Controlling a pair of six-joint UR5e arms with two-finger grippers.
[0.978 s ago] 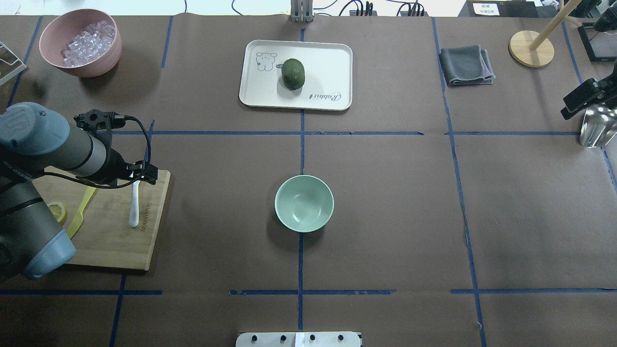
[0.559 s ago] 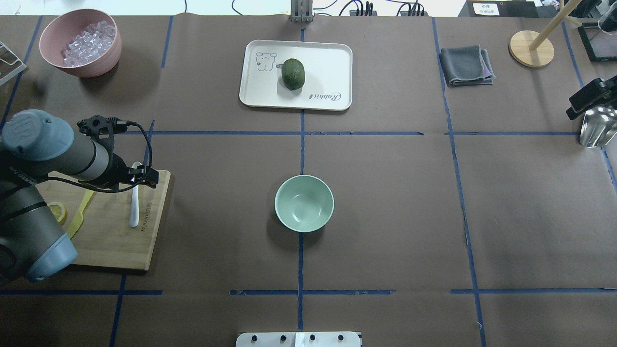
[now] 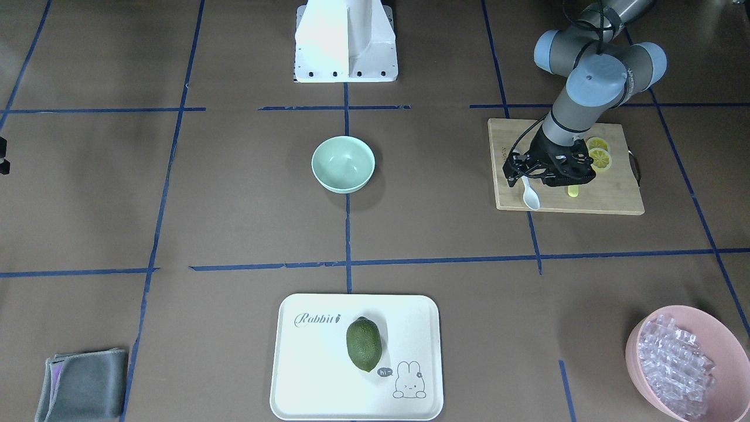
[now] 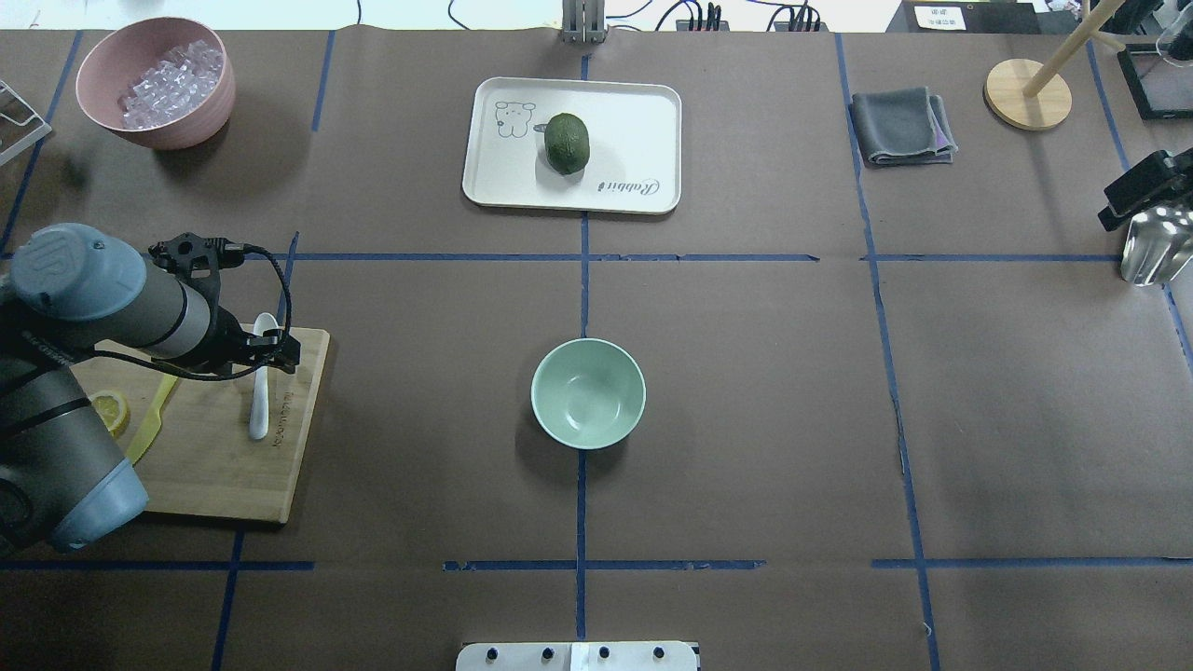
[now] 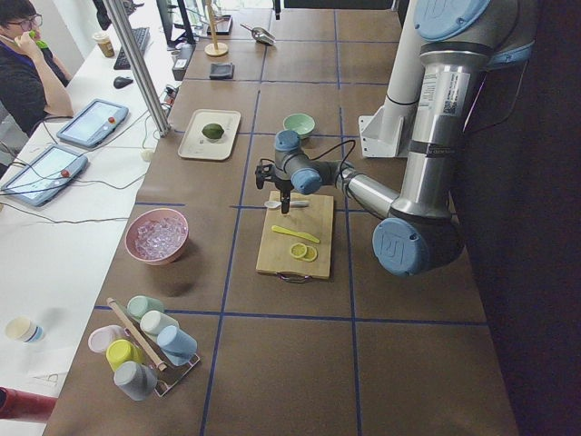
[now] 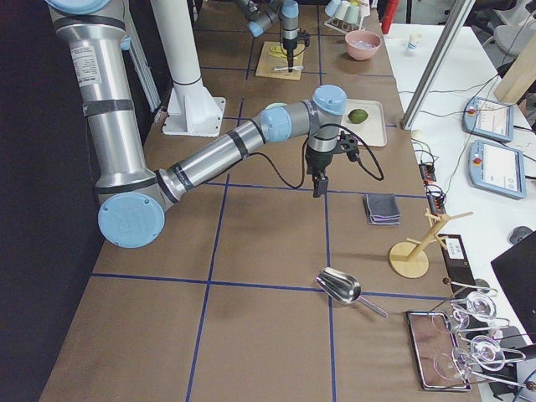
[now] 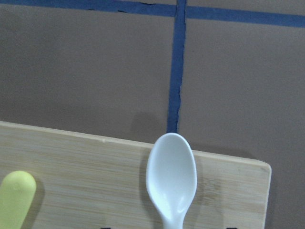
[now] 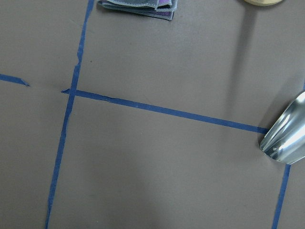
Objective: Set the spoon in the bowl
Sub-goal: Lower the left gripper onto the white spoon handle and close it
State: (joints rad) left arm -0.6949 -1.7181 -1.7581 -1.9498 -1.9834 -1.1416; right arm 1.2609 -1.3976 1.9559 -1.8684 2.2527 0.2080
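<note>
The white spoon [image 4: 260,401] lies on the wooden cutting board [image 4: 224,466] at the left, its scoop pointing away from the robot. My left gripper [image 4: 265,353] is low over the handle just behind the scoop. It is open, with its jaws on either side of the spoon [image 7: 171,176]. The mint-green bowl [image 4: 587,393] stands empty at the table's middle, well to the right of the board. My right gripper [image 4: 1132,191] hangs at the far right edge beside a metal scoop [image 4: 1151,244]. It is open.
A yellow knife [image 4: 149,424] and lemon slices [image 3: 597,153] lie on the board beside the spoon. A pink bowl [image 4: 200,121] of ice stands at the back left. A white tray [image 4: 634,112] with a green fruit [image 4: 567,143] is at the back middle. A grey cloth [image 4: 902,126] is at the back right.
My left gripper has shifted a little toward the robot along the spoon, so the scoop now shows beyond it. The spoon has not moved. The right gripper has barely moved.
</note>
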